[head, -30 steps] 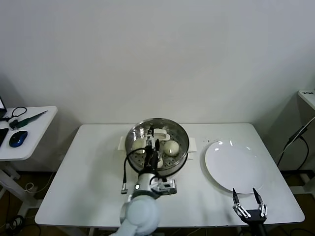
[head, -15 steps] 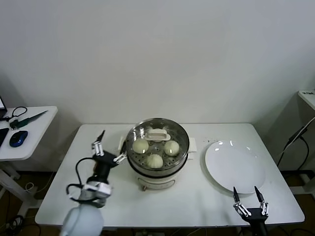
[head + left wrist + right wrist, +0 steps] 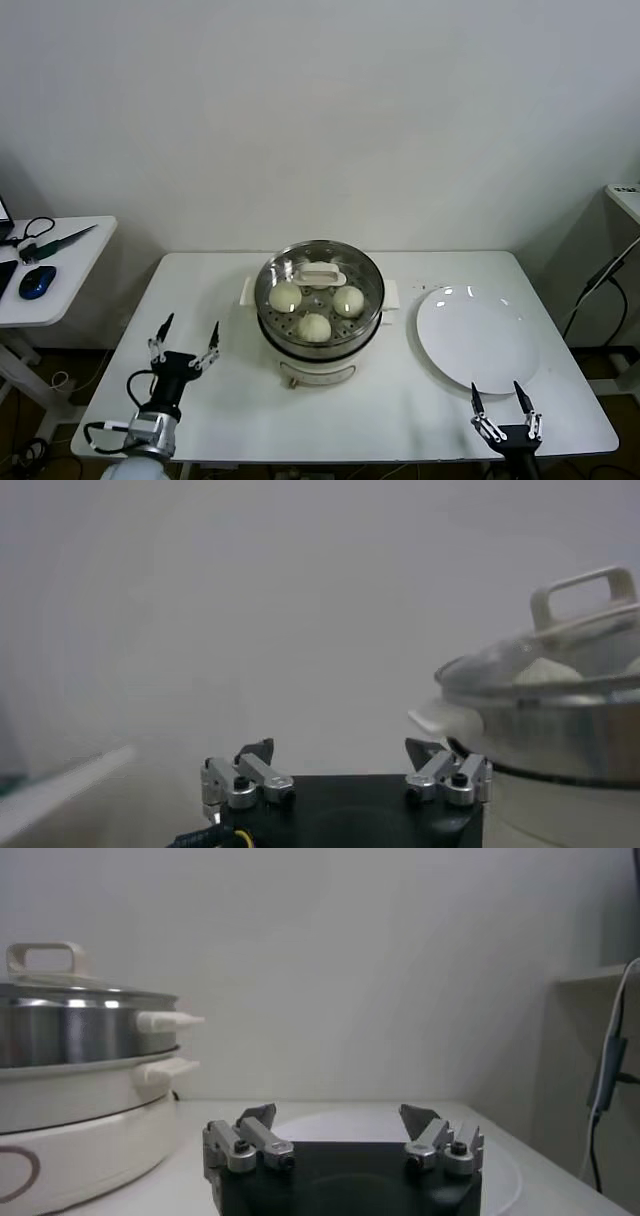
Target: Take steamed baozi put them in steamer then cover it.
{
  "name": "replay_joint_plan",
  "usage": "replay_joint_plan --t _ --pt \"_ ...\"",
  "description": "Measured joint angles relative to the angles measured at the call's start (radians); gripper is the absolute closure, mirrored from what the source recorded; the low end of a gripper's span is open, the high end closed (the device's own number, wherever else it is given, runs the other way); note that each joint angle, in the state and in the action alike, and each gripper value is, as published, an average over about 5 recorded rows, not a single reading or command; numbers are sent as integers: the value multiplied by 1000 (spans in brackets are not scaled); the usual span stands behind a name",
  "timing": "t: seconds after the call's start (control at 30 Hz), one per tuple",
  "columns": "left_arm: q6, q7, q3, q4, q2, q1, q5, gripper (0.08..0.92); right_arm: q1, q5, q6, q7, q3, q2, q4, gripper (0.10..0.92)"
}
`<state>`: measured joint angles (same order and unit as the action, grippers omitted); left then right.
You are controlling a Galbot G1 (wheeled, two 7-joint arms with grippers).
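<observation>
The steamer [image 3: 320,320] stands at the table's middle on its cream-white base. A clear glass lid with a white handle [image 3: 319,273] covers it. Three baozi [image 3: 315,326] show through the lid; any fourth is hidden. My left gripper [image 3: 184,338] is open and empty, raised at the front left of the table, well clear of the steamer. My right gripper [image 3: 498,405] is open and empty at the front right, just before the white plate [image 3: 478,338]. The steamer also shows in the left wrist view [image 3: 545,710] and the right wrist view [image 3: 80,1033].
A side table [image 3: 45,270] at the far left carries a mouse and cables. A cable [image 3: 600,280] hangs at the right beyond the table edge. The white wall stands behind the table.
My left arm has drawn back from over the steamer, moving left and toward the table's front. The lid now sits on the steamer. The right arm has not moved.
</observation>
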<state>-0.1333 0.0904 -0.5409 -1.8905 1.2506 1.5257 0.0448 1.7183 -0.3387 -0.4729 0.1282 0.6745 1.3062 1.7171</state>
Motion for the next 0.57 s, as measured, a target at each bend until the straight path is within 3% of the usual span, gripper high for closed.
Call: replay_joint_plan --t 0.57 --pt "-86 -16 -6 71 17 34 107 177 0 -7 12 -4 -5 0 -2 203"
